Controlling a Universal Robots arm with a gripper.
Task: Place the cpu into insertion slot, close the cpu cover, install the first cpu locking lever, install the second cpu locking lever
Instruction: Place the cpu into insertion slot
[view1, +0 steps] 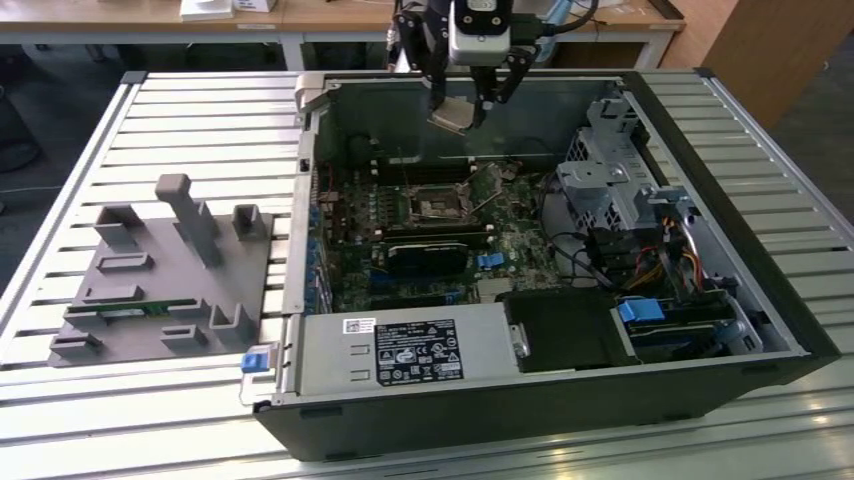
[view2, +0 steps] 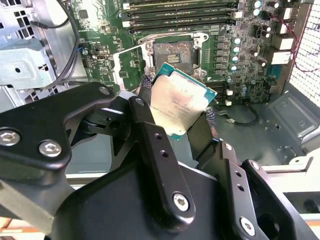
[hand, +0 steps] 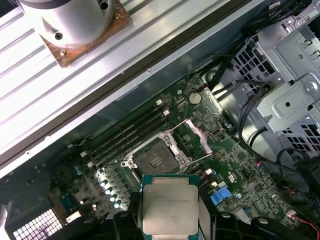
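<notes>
Barely started: the black gripper (view1: 463, 100) clenched the flat silver-grey square cpu (hand: 170, 205), apart from the empty black square insertion slot (hand: 155, 155) beneath it; the thin silvery cpu cover (hand: 197, 135) stood open.

Flat silver-grey square cpu (hand: 170, 206): 1
Black square insertion slot (hand: 156, 155): 1
Black end effector (view1: 463, 103): 1
Open black computer case (view1: 534, 420): 1
Grey moulded plastic fixture (view1: 147, 290): 1
Slatted metal worktop (view1: 200, 120): 1
</notes>
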